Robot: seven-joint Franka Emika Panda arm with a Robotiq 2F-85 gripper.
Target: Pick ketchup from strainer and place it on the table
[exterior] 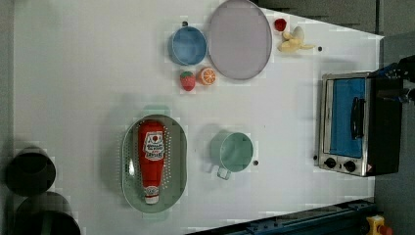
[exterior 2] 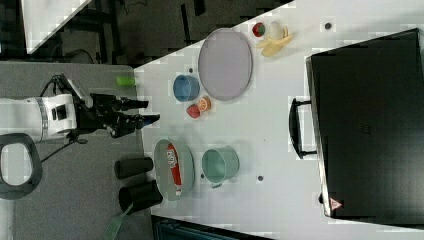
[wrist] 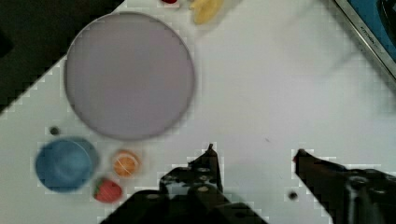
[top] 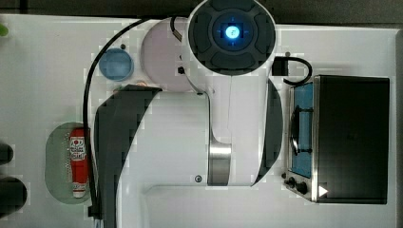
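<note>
Fingers spread wide (nothing held), arm off the table.

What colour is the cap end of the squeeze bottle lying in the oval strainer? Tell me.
White, on a red ketchup bottle in the pale green strainer; clearest in the left view.

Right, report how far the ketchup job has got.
Nothing is done yet: the ketchup lies flat in the strainer, cap end toward the left view's bottom. In hand: nothing. The tool is open and empty above bare table, near the grey plate. Left: reach the strainer, grip the bottle, lift it out and set it on the table.
</note>
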